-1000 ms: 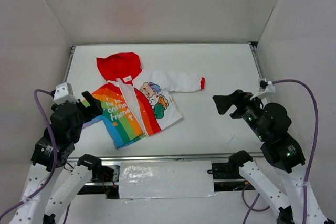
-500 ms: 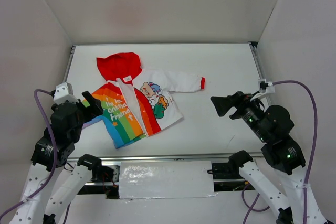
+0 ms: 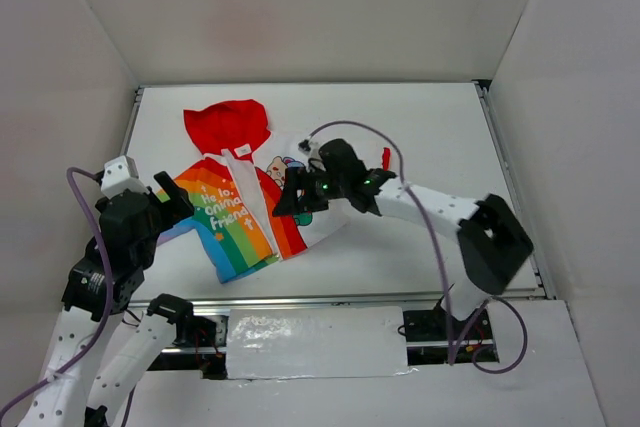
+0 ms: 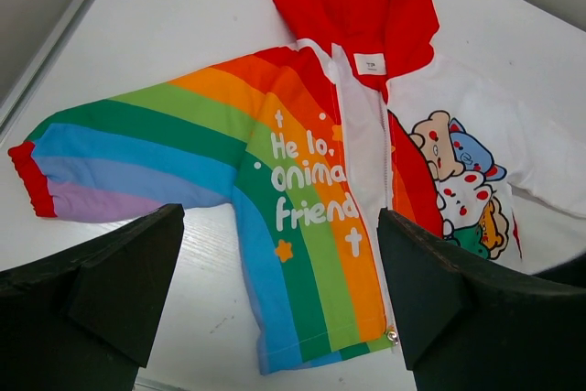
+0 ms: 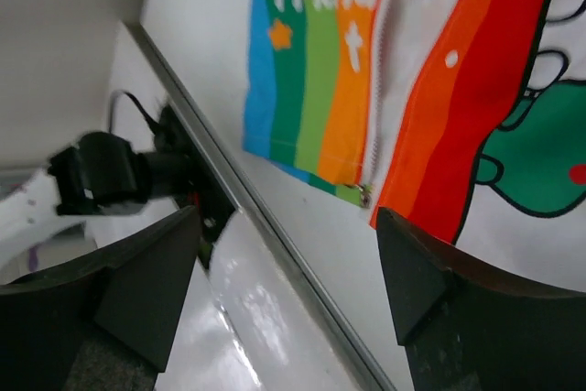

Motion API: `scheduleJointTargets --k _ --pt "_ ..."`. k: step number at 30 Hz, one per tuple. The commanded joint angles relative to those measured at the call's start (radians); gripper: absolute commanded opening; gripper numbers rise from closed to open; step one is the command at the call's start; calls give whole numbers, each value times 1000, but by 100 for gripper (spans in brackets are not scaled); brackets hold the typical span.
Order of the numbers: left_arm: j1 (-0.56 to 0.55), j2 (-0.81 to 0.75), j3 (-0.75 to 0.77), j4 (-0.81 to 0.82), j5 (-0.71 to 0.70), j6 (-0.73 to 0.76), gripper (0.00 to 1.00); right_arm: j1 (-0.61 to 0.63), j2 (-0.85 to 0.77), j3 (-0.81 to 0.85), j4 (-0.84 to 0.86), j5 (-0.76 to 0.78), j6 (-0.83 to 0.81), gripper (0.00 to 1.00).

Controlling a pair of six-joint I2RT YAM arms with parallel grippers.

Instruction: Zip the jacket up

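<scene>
Jacket (image 3: 235, 222), centre-left of frame: unzipped, flat on tabletop (image 3: 420, 127). My right gripper (image 3: 290, 198) spread near zipper pull (image 5: 364, 195); left gripper (image 3: 178, 200) spread, empty. Risk: an off-target closing pinches fabric and bunches the hem.

Both arms have white link shells and black joint housings, the left arm (image 3: 100, 277) and the right arm (image 3: 440, 207) alike. A purple cable (image 3: 350, 125) trails along each. Small green lights (image 3: 325, 187) glow on the right wrist. The gripper fingers (image 4: 110, 290) are matte black wedges.
</scene>
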Motion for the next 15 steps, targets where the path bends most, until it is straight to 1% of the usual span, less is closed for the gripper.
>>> scheduleJointTargets --k 1,3,4,5,8,15 --pt "7 -13 2 18 -22 2 100 29 164 102 202 -159 14 83" --pt "7 -15 -1 22 -15 9 99 38 254 170 173 -170 -4 82" --pt "9 -12 1 25 -6 10 99 38 327 225 149 -177 -9 82" --pt "9 -9 -1 25 -2 13 99 37 358 247 139 -179 -10 82" --pt "9 -1 1 25 5 15 99 38 449 304 124 -182 -12 82" --pt "9 -20 -1 32 14 19 99 40 590 388 103 -216 0 82"
